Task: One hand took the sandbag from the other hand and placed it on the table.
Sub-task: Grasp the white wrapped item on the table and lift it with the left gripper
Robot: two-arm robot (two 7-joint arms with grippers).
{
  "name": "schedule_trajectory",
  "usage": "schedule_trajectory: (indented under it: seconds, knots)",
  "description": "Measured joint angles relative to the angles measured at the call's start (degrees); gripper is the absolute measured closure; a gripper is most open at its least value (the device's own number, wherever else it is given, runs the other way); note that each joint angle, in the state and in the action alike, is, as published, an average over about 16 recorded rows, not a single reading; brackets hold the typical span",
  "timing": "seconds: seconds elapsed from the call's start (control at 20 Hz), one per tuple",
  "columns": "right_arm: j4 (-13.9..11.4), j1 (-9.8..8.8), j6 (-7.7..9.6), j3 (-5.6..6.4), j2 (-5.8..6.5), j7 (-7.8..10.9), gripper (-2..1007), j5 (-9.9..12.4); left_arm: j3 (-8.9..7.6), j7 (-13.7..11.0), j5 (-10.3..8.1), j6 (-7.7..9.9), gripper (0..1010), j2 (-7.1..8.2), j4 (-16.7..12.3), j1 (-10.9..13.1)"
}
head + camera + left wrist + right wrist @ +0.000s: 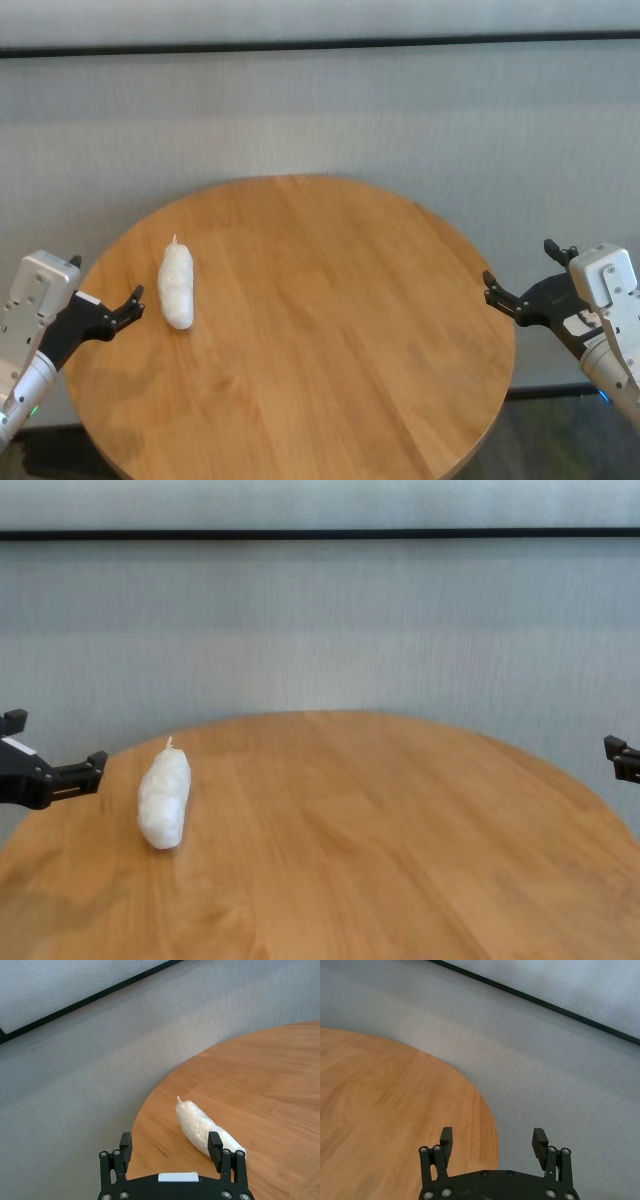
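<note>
The sandbag (176, 285), a small white lumpy pouch with a twisted tip, lies flat on the left part of the round wooden table (330, 330), held by nothing. My left gripper (106, 280), the green-lit one, hovers at the table's left edge just beside the sandbag, open and empty. In the left wrist view the sandbag (200, 1127) lies just ahead of the open left gripper (170, 1142), near one finger. My right gripper (520, 265), the blue-lit one, hangs open and empty just off the table's right edge. The right wrist view shows the right gripper (493, 1136) with nothing between its fingers.
A grey wall (320, 110) with a dark horizontal strip stands behind the table. The wooden top (380, 830) stretches bare from the sandbag (164, 798) to the right edge.
</note>
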Motion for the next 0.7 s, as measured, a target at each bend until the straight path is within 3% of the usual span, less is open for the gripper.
schedule_trajectory:
  seconds: [0.7]
  knots:
    - [0.00, 0.00, 0.00, 0.00, 0.00, 0.00, 3, 0.00, 0.00, 0.00, 0.00, 0.00, 10, 0.00, 0.00, 0.00]
